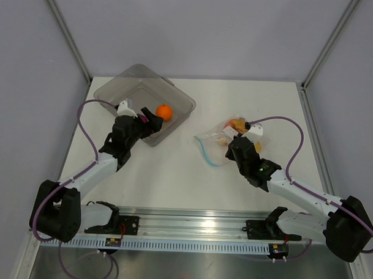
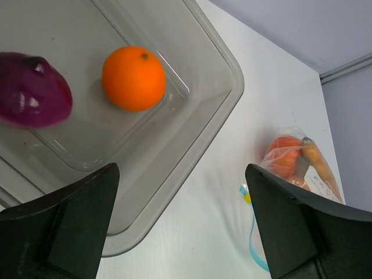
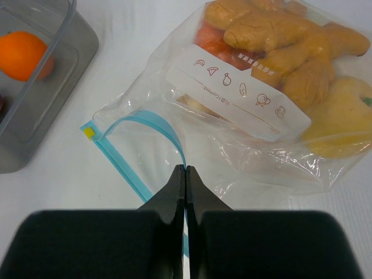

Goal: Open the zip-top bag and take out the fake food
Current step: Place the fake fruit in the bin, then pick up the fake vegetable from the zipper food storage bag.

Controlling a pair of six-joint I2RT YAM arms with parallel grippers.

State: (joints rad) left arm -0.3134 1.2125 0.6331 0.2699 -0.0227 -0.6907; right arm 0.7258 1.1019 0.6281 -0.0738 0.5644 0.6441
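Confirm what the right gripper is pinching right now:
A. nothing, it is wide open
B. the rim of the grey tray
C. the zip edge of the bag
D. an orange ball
C: in the right wrist view the right gripper is shut with its fingertips meeting on the blue-strip edge of the zip-top bag, while the orange ball sits apart in the tray.
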